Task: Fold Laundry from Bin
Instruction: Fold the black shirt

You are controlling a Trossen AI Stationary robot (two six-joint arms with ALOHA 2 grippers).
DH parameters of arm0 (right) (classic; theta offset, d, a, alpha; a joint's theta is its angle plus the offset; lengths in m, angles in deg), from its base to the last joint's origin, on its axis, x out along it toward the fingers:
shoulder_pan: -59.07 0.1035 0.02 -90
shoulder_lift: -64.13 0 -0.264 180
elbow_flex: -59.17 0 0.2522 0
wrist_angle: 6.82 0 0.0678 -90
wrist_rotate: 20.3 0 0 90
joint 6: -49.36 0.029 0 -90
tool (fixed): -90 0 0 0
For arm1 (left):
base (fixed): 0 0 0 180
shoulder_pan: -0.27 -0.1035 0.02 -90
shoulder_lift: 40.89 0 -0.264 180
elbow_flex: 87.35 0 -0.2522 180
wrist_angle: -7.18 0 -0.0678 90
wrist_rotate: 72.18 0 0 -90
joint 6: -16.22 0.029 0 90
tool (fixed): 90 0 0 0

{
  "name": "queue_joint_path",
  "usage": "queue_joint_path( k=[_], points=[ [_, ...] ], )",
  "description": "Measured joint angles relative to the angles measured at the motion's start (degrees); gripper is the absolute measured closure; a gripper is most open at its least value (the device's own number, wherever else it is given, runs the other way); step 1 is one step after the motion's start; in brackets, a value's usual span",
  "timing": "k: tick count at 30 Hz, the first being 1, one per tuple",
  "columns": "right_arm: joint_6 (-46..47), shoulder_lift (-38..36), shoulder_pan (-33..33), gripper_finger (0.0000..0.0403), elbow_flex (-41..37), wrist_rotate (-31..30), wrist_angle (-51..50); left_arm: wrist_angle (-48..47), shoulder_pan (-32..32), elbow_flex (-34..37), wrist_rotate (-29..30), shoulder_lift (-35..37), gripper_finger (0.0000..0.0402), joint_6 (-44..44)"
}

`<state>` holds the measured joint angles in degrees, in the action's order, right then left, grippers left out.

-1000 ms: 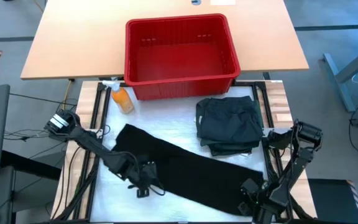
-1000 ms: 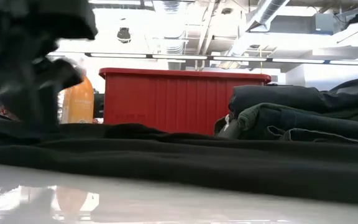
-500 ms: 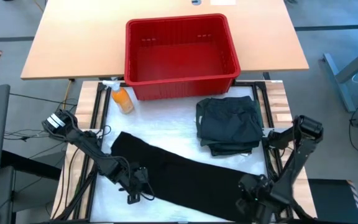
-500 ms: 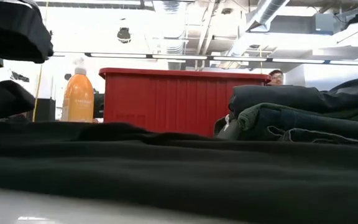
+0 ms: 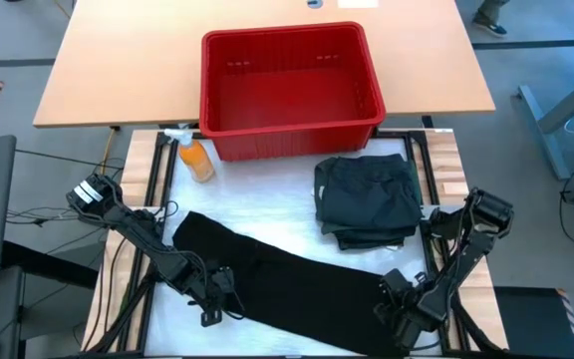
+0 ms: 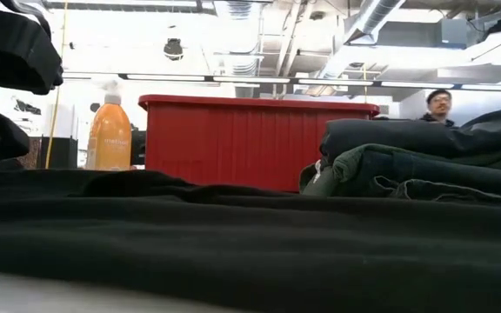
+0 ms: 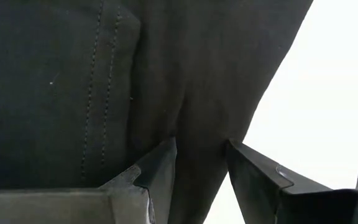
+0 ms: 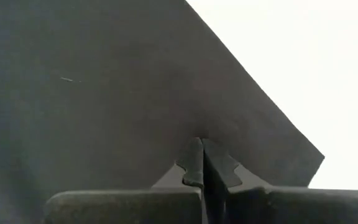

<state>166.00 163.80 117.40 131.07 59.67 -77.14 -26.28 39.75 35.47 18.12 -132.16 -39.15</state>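
The laundry in play is a long black cloth [image 5: 297, 274], spread slantwise on the white table top, from the left toward the near right. My left gripper [image 5: 212, 297] is partly open on the cloth's near edge close to its left end. My right gripper [image 5: 399, 311] is shut on the cloth's right end. In the low view the cloth [image 6: 250, 243] fills the foreground. A folded stack of dark garments [image 5: 369, 199] rests flat on the table's right. The red bin [image 5: 289, 85] stands beyond the far edge, showing nothing inside. My left gripper [image 7: 201, 149] has its two fingers apart on the black cloth [image 7: 199, 134], close beside a stitched seam. The fingers come from above, steeply slanted. The cloth around them lies on the table. My right gripper [image 8: 202, 142] has its two fingers together on the black cloth, a little in from its edge [image 8: 211, 127] and near a corner [image 8: 319, 157]. The fingers point steeply down. One layer or several, I cannot tell. The cloth lies flat around them.
An orange spray bottle [image 5: 196, 158] stands at the far left of the white top, beside the bin. In the low view it [image 6: 110, 135] shows left of the bin [image 6: 255, 139]. A person [image 6: 437, 104] is in the room behind. Bare white table lies between cloth and bottle.
Both grippers have drawn the black cloth toward the table's near edge and a little left. The whole cloth slid along the table, still spread out. My left gripper went toward the near left, sank slightly and rolled.
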Motion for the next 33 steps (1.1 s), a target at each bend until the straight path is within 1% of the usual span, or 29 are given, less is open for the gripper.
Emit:
queue_joint_path(
  k=[4,8,14,16,20,27,30,33],
  points=[
    [2.5,-0.1,1.0,0.0386,-1.7,2.9,-1.4,-0.1,0.1,0.0,0.1,0.0,0.0262,-0.8],
    [2.1,-1.4,1.7,0.0386,-0.5,5.0,-3.2,-0.1,0.1,0.0,0.1,0.0,0.0262,-1.3],
    [-2.0,-5.3,1.7,0.0386,3.0,4.6,-3.2,0.5,0.0,0.1,0.2,0.0,0.0262,-1.7],
    [-1.7,-4.9,2.0,0.0386,2.6,3.6,-4.2,0.7,-0.1,0.1,0.2,0.0,0.0262,-1.7],
    [-1.6,-1.8,2.1,0.0386,1.5,3.8,-5.5,0.8,0.0,0.1,0.2,0.0,0.0262,-2.2],
    [-1.4,0.4,2.9,0.0386,-2.4,6.4,-0.9,1.1,0.7,0.1,0.5,-0.1,0.0262,-3.6],
    [0.3,0.5,3.7,0.0386,-2.8,7.2,-3.6,1.2,0.7,0.1,0.4,-0.1,0.0262,-3.9],
    [0.9,-1.3,3.8,0.0386,-2.0,8.3,-8.2,1.2,0.7,0.1,0.1,0.3,0.0262,-3.8]
  ],
)
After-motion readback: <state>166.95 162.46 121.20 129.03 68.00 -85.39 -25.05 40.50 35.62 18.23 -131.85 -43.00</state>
